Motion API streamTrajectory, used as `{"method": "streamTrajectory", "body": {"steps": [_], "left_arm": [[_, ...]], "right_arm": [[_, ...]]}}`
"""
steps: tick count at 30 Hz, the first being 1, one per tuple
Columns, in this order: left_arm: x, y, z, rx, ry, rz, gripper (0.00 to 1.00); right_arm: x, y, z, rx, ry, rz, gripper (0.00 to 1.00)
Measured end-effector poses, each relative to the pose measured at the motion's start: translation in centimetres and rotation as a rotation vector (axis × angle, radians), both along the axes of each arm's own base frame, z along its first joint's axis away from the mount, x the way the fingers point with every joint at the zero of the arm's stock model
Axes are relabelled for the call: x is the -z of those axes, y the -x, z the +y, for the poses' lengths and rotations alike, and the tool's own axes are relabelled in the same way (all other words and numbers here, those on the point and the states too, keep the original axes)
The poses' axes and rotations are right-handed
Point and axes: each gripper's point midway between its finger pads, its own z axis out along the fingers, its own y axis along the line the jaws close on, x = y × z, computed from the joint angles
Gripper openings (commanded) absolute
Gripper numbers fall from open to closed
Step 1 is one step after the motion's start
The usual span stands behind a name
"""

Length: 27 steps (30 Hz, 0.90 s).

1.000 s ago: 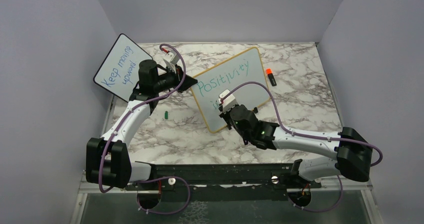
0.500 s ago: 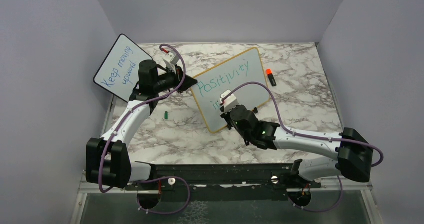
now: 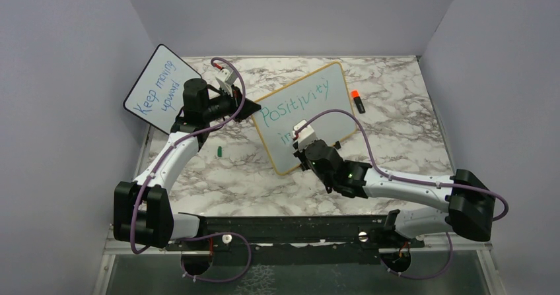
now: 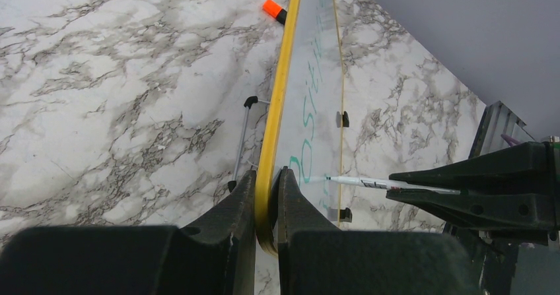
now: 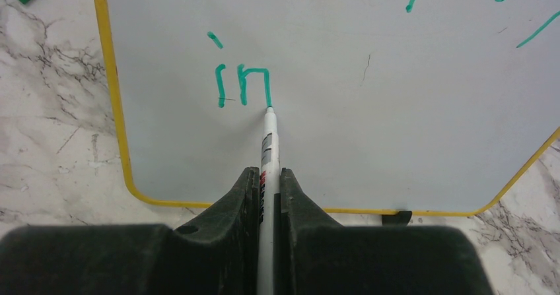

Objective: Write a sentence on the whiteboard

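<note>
The whiteboard (image 3: 310, 103) with its yellow-orange frame stands tilted in mid-table; it also shows in the right wrist view (image 5: 370, 130) and edge-on in the left wrist view (image 4: 280, 103). The sentence (image 3: 294, 100) in green reads "Positivity" with "in" (image 5: 241, 84) below it. My left gripper (image 4: 267, 183) is shut on the board's yellow frame at its left edge. My right gripper (image 5: 267, 179) is shut on a white marker (image 5: 267, 143), whose green tip touches the board at the foot of the "n". The marker also shows in the left wrist view (image 4: 370, 183).
A smaller board (image 3: 157, 84) with blue "Keep moving upward" leans at the back left. An orange-capped marker (image 3: 357, 100) lies right of the whiteboard. A green cap (image 3: 218, 152) lies on the marble table (image 3: 218, 176) left of the board.
The right gripper with the marker has shifted slightly to the right along the second line, finishing the "n". The left arm and the board have not moved.
</note>
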Motion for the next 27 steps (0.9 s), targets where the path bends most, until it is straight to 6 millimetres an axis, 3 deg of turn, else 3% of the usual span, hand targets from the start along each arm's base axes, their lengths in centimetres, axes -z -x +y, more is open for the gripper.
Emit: {"method": "streamTrajectory", "body": {"steps": [9, 16, 27], "left_arm": [[0.0, 0.0, 0.0, 0.000, 0.000, 0.000, 0.00], [0.0, 0.0, 0.0, 0.000, 0.000, 0.000, 0.00], [0.0, 0.0, 0.0, 0.000, 0.000, 0.000, 0.00]], "right_arm": [[-1.7, -0.2, -0.4, 0.006, -0.038, -0.029, 0.00], [-3.0, -1.4, -1.9, 0.053, -0.068, -0.055, 0.00], [-3.0, -2.5, -2.9, 0.077, -0.081, -0.055, 0.00]]}}
